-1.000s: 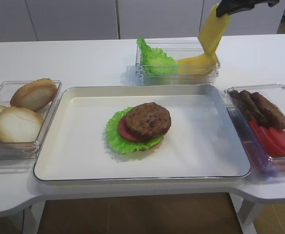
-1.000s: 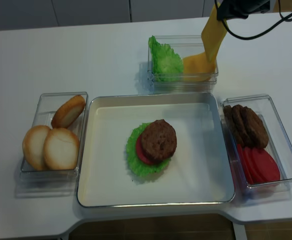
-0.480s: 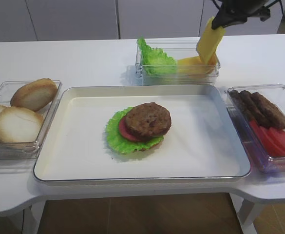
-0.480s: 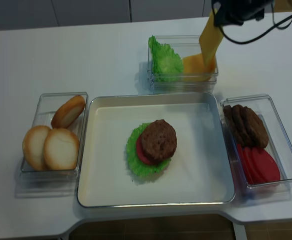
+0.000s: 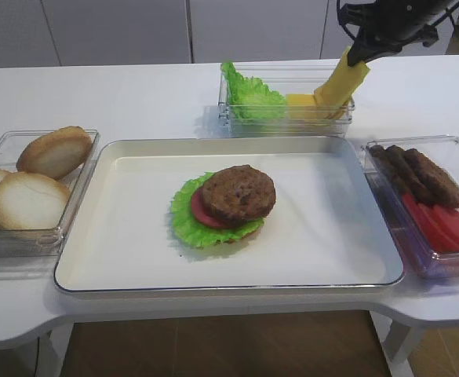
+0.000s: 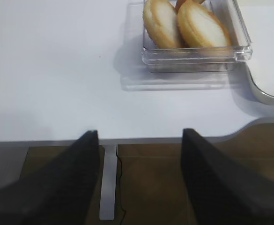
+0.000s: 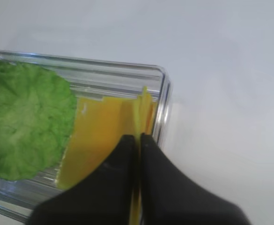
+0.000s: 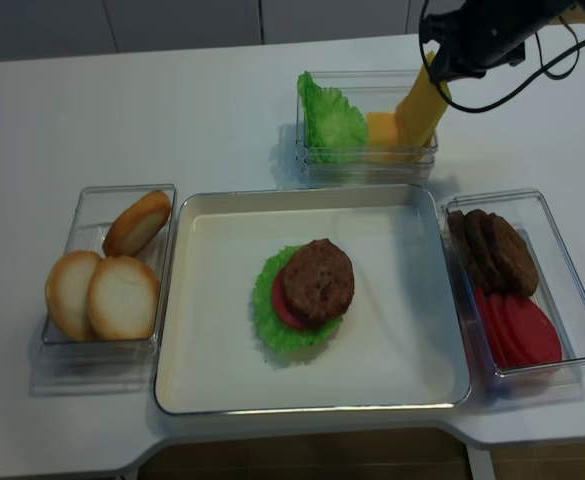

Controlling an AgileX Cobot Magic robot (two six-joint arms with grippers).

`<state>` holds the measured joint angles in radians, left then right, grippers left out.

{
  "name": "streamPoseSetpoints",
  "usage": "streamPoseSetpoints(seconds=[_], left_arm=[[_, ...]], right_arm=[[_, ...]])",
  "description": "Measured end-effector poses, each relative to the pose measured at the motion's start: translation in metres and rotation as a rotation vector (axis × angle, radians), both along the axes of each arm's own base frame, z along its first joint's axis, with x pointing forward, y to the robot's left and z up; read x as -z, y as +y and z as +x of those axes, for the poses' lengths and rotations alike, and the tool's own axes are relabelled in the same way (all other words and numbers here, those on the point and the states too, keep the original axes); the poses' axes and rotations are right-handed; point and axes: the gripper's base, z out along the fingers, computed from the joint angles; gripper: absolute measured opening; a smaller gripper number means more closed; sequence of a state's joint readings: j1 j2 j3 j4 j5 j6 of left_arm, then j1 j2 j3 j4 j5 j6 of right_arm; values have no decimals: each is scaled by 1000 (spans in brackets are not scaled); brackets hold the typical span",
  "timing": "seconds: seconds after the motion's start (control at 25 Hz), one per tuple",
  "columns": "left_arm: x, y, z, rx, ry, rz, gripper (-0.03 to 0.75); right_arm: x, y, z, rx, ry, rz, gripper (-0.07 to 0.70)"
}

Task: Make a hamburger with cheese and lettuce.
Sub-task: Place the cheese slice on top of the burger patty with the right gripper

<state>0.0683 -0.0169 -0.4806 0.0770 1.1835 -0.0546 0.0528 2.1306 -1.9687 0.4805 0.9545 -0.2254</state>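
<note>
One big white table (image 5: 135,94) carries everything, w/ a metal tray (image 5: 119,259) at centre near the front edge. On the tray sits the hamburger (image 5: 221,206): brown patty on top, tomato slice under it, frilly lettuce (image 5: 183,220) sticking out on the left and near side. Left of the tray, a clear bin w/ bun halves (image 5: 33,177); right of it, a clear bin (image 8: 562,290) w/ brown patties (image 8: 497,248) at the far end and tomato slices (image 8: 520,330) at the near end. Beyond the tray's far edge, a third clear box (image 5: 288,118) holds spare lettuce leaves (image 7: 22,124) on its left and a stack of yellow slices (image 8: 382,128) on its right. Right gripper (image 7: 139,143) is above that box's right end, jaws pressed together on the cheese (image 5: 343,78); the slice hangs from the tips, tilted, its lower edge down in the box at the stack, well apart from the hamburger. Left gripper (image 6: 139,154) shows only in its wrist view, fingers spread wide w/ nothing between, over the table's near-left edge, just short of the bun bin.
</note>
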Motion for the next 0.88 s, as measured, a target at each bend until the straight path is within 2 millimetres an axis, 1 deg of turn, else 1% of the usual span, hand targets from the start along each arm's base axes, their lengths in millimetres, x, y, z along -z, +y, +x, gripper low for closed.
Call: streamPoseSetpoints(seconds=[0.16, 0.52, 0.6, 0.76, 0.88], left_arm=[[0, 0, 0, 0, 0, 0, 416], [0, 0, 0, 0, 0, 0, 416], [0, 0, 0, 0, 0, 0, 416], [0, 0, 0, 0, 0, 0, 416], [0, 0, 0, 0, 0, 0, 416]], right_arm=[[1, -2, 0, -4, -3, -36, 35], [2, -2, -1, -11, 10, -42, 45], [2, -2, -1, -14, 13, -43, 71], [2, -2, -2, -15, 15, -43, 153], [2, -2, -2, -17, 15, -44, 176]])
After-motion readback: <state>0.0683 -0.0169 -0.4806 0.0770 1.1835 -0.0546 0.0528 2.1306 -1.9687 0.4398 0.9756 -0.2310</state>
